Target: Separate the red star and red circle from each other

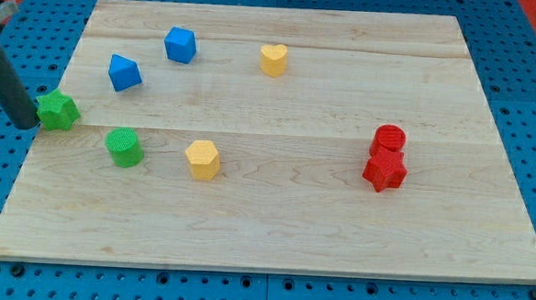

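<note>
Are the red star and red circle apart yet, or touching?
Touching: the red circle sits right against the red star, no board between them. My tip is beside the green star.

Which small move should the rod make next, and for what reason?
Probably sweep my tip from beside the green star at the view's left toward the right, because the red circle and red star touch there, far from it.

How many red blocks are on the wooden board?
2. The red circle block and the red star block touch at the view's right, circle above star. None seems hidden.
</note>
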Available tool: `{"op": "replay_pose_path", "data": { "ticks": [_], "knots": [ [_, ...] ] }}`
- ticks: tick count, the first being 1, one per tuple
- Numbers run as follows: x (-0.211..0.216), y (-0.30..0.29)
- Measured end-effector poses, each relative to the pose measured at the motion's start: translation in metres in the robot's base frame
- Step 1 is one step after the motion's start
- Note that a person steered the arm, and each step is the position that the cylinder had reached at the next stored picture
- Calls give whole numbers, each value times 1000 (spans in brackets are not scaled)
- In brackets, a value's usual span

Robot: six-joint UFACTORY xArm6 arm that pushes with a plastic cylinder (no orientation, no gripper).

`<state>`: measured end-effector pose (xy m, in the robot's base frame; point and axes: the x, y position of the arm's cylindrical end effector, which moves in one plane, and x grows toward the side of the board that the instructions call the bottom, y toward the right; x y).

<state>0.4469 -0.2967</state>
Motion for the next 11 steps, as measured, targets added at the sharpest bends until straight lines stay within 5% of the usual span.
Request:
{"op": "replay_pose_path", "data": {
  "ticks": [2,3,4,5,6,9,11],
  "knots": [
    [3,-8],
    [89,28],
    [141,141],
    [141,281],
    [130,370],
    [77,471],
    [-6,452]
  ]
}}
